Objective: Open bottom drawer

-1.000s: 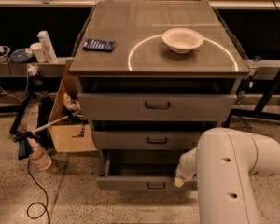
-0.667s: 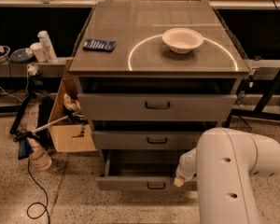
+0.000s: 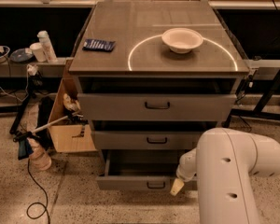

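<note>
The bottom drawer (image 3: 130,183) is seen pulled out; the gripper (image 3: 177,186) is held at its front, and its opening cannot be told.

tool (image 3: 177,186) at open bottom drawer (image 3: 130,183) front; arm (image 3: 233,171) crowds it; box (image 3: 72,136) stands aside

The bottom drawer (image 3: 126,183) stands open, and its plain grey tray shows inside. The gripper (image 3: 177,186) is low at the drawer front, just to the right of the small black handle (image 3: 156,185), below the white arm (image 3: 233,171). A white bowl (image 3: 182,39) sits on the counter (image 3: 177,13) above.
</note>
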Available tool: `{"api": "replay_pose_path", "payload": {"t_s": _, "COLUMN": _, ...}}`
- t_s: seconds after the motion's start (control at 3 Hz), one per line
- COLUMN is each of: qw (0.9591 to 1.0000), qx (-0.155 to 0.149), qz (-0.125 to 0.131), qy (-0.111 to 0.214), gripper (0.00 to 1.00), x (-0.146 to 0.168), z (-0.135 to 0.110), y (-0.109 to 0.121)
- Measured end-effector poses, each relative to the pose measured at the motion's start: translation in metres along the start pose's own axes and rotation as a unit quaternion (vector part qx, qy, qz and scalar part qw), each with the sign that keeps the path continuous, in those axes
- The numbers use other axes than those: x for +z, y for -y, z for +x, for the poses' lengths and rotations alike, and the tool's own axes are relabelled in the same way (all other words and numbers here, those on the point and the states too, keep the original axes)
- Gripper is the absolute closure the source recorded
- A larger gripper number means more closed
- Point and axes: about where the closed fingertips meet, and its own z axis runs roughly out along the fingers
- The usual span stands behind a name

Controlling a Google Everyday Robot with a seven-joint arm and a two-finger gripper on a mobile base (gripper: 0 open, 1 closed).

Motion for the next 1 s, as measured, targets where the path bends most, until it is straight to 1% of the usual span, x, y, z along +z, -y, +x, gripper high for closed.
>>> {"api": "replay_pose_path", "payload": {"t_s": 0.33, "qw": 1.0000, "qx": -0.001, "qz": 0.003, "qy": -0.002, "gripper": 0.00, "x": -0.002, "z": 0.000, "y": 0.001}}
{"api": "replay_pose_path", "payload": {"t_s": 1.0, "qw": 0.9998, "qx": -0.005, "qz": 0.017, "qy": 0.003, "gripper": 0.00, "x": -0.008, "z": -0.008, "y": 0.012}}
